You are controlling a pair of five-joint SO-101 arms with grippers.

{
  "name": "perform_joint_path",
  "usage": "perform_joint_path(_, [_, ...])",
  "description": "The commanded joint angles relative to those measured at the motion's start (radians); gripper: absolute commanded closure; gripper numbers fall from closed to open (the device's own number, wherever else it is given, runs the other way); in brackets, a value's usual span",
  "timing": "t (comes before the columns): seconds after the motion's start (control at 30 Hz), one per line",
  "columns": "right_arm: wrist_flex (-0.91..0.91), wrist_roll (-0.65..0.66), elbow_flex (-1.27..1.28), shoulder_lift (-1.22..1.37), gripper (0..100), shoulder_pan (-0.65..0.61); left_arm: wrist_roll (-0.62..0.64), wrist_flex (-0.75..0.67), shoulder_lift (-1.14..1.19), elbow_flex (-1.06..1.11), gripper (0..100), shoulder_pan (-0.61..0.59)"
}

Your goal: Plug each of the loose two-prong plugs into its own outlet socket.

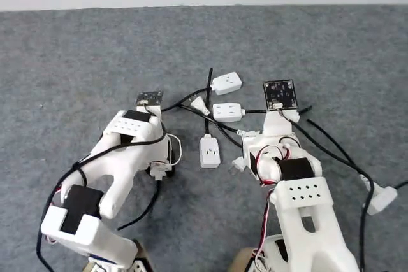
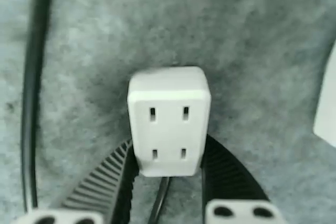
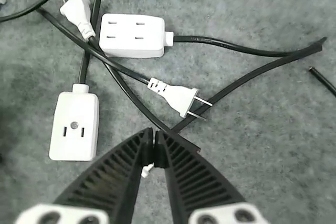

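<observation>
Left end effector [image 2: 168,153] clamped an outlet socket [image 2: 168,108] by its sides. Right end effector [image 3: 153,150] sat closed and empty beside the loose plug [image 3: 178,97] lying on the tabletop [image 3: 273,129]. Crossed black cords [image 3: 116,60] risked snagging and twisting the plug off line.

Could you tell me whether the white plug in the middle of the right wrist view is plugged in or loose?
Loose: the plug lies on the carpet, both prongs bare, in no socket.

Two white arms [image 1: 121,157] on grey carpet [image 1: 76,62], three white outlet sockets [image 1: 227,112] between them, black cords [image 1: 331,151] tangled
</observation>
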Motion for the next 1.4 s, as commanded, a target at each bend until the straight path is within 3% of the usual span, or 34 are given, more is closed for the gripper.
perform_joint_path(0.0, [-0.025,-0.018,0.005,-0.025,99.1,0.013,-0.046,0.041,-0.077,-0.038,93,-0.037])
perform_joint_path(0.1, [-0.056,-0.018,0.012,-0.001,99.1,0.012,-0.058,0.089,-0.183,-0.025,93,0.02])
perform_joint_path(0.27, [-0.053,-0.018,-0.017,0.062,99.1,0.013,-0.058,0.051,-0.276,0.025,93,0.051])
perform_joint_path(0.57, [-0.053,-0.018,-0.02,0.077,99.1,0.012,-0.061,-0.141,-0.273,0.028,92,-0.061])
perform_joint_path(0.73, [-0.053,-0.018,-0.02,0.081,99.1,0.012,-0.075,-0.169,-0.097,0.007,92,-0.061])
perform_joint_path(0.9, [-0.053,-0.017,-0.02,0.079,99.1,0.012,-0.109,-0.002,0.133,-0.179,93,-0.057])
perform_joint_path(1.2, [-0.053,-0.014,-0.02,0.079,99.1,0.012,-0.109,0.058,0.186,-0.133,93,0.091])
perform_joint_path(1.37, [-0.053,-0.014,-0.02,0.081,99.1,0.012,-0.109,0.06,0.184,-0.142,93,0.101])
